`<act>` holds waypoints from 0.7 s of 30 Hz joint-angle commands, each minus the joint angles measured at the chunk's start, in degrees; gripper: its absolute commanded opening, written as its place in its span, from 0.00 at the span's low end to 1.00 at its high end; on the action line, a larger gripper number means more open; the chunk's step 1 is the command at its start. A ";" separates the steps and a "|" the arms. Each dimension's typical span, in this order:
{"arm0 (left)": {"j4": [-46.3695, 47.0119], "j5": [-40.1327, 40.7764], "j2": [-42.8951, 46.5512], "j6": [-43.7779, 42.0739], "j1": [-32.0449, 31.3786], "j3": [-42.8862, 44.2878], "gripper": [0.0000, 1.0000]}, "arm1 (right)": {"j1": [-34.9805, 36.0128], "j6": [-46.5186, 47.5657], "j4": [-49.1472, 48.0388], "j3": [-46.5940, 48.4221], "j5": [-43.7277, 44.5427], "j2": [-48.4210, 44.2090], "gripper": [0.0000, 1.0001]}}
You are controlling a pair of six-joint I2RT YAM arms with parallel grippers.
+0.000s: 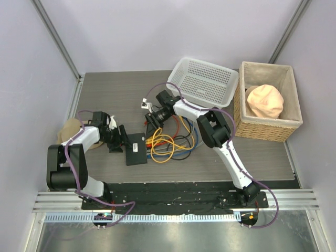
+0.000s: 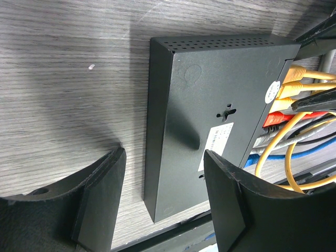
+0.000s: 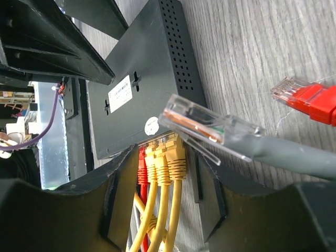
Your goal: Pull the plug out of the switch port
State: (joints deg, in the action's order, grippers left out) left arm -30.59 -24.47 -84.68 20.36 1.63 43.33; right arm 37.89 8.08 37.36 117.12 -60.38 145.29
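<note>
While both arms lean in over the grey wood-grain desk (image 1: 105, 89), the switch (image 1: 135, 149) lies flat just left of centre in the overhead view, a white label on its upturned face.

The left pincer (image 2: 164, 152) stands open and grips nothing. One finger (image 2: 100, 194) is down beside the box's long side with a strip of bare wood between them, and the other is over the box's face.

The right pincer (image 3: 168, 155) is at the socket edge, its jaws apart on either side of a row of plugs seated in the ports. In the right wrist view these are three yellow plugs (image 3: 168, 157) side by side, with a red plug (image 3: 142, 170) at their left. A sliver of space shows between the rightmost yellow plug and the finger next to it, so the jaws read as open rather than clamped.

Across the foreground of that view runs a grey cable (image 3: 294, 157) ending in a clear plug (image 3: 205, 123) that is seated in nothing. A loose red connector (image 3: 310, 102) shows at the right edge.

From the socket edge a tangle of cables (image 1: 168, 146), yellow, blue and black, spills toward the middle of the overhead frame. At upper right a white mesh basket (image 1: 202, 81) sits beside a wicker basket (image 1: 262, 131) holding a peach-coloured bundle (image 1: 265, 101). A tan object (image 1: 67, 134) lies at the left edge beside the left arm.
</note>
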 commanded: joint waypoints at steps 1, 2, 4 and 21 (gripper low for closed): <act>1.06 -0.14 0.75 -0.32 0.04 -0.26 0.66 | 1.57 2.56 4.38 -0.41 9.66 3.68 0.51; 1.06 0.03 0.66 -0.41 0.13 -0.26 0.66 | 1.92 2.38 4.47 -0.23 10.01 3.68 0.50; 1.14 -0.14 0.75 -0.41 0.04 -0.26 0.66 | 2.19 2.21 4.47 -0.05 10.89 3.59 0.49; 1.58 0.21 1.54 -0.23 0.13 -0.88 0.66 | 3.16 4.67 9.12 4.78 9.58 7.02 0.24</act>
State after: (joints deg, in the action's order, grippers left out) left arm -30.46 -24.45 -84.58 20.45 1.63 43.22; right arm 39.18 9.19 41.74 121.78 -56.58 147.68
